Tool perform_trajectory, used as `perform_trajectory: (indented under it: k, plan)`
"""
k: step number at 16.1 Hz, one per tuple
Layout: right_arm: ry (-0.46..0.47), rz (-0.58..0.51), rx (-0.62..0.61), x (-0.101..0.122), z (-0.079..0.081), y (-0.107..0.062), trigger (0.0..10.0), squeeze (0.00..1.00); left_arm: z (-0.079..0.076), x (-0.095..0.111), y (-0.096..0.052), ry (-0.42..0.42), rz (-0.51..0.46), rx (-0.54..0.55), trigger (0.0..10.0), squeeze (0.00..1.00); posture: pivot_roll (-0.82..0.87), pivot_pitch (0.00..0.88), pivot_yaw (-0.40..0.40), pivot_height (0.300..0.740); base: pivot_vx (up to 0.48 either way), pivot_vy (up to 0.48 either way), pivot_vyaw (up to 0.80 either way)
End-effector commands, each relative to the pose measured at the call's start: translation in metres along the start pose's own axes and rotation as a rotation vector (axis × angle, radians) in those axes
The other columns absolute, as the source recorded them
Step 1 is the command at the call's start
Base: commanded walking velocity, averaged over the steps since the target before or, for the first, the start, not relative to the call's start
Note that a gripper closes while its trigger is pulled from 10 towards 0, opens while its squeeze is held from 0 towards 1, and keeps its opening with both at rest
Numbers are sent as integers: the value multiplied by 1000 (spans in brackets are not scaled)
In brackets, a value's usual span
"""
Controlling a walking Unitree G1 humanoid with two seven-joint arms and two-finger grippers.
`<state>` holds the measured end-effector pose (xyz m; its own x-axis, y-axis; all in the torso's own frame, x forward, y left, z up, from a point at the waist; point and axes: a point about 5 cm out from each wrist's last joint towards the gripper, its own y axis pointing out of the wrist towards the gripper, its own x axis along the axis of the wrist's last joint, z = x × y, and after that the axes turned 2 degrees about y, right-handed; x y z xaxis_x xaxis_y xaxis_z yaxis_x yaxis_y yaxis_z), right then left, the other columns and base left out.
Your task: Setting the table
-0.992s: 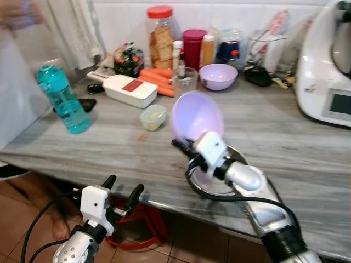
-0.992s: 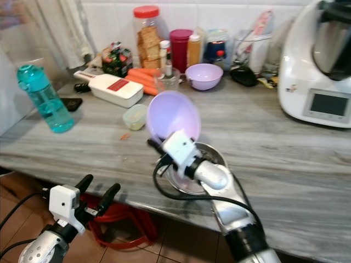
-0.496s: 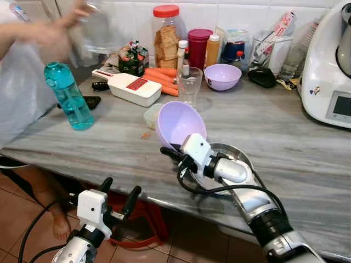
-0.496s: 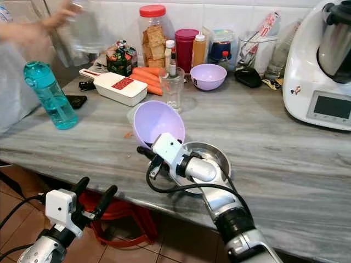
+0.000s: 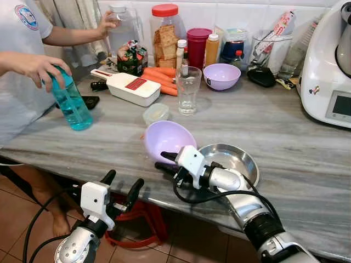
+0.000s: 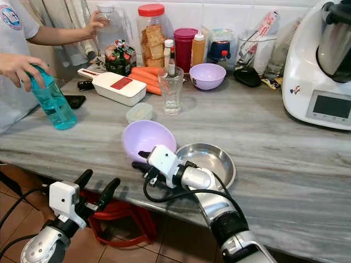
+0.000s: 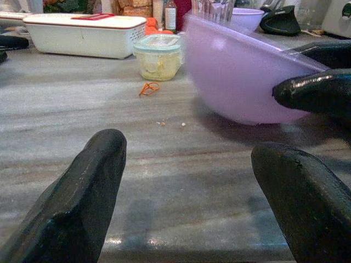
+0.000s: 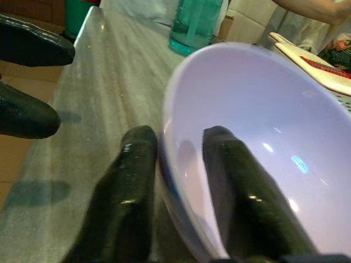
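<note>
The right gripper (image 5: 167,160) pinched the near rim of the tilted lilac plastic bowl (image 5: 164,139), just left of the shallow steel dish (image 5: 233,159), while the open left gripper (image 5: 122,186) hovered near the grey marble counter (image 5: 285,142) edge.

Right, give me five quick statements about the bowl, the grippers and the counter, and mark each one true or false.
1. The right gripper pinches the rim of the lilac bowl. True.
2. The left gripper holds the teal bottle. False: it is open, near the counter edge; a person's hand is on the bottle.
3. A metal dish sits beside the held bowl. True.
4. The drinking glass lies on its side. False: it stands upright.
5. A second lilac bowl sits near the back of the counter. True.
</note>
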<state>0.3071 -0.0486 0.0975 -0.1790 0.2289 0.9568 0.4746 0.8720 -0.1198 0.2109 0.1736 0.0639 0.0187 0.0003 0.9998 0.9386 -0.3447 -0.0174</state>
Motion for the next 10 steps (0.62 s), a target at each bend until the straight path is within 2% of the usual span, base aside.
perform_trajectory:
  k: [1, 3, 5, 6, 9, 10]
  plan:
    - [-31, -19, 12, 6, -1, 5, 10000, 851, 1, 0, 0, 3, 0, -6, 10000, 0, 41, 14, 65, 740, 0, 0, 0]
    - [-36, -18, 4, 6, -2, 6, 10000, 859, 1, 1, -2, 3, -2, -4, 10000, 0, 42, 9, 66, 740, 0, 0, 0]
    - [-36, -31, -31, 7, -5, 6, 10000, 941, 0, 6, -4, 3, -10, -4, 10000, 0, 41, 7, 62, 740, 0, 0, 0]
    - [-34, -38, -42, 8, -6, 6, 10000, 949, 0, 8, -3, 3, -13, -4, 10000, 0, 41, 3, 63, 740, 0, 0, 0]
    - [-49, -86, -93, 20, -12, 7, 10000, 945, -2, 22, 3, 9, -36, -8, 10000, 0, 41, 3, 63, 740, 0, 0, 0]
    - [-50, -104, -107, 24, -13, 7, 10000, 988, -3, 25, 5, 9, -39, -11, 10000, 0, 34, 3, 69, 740, 0, 0, 0]
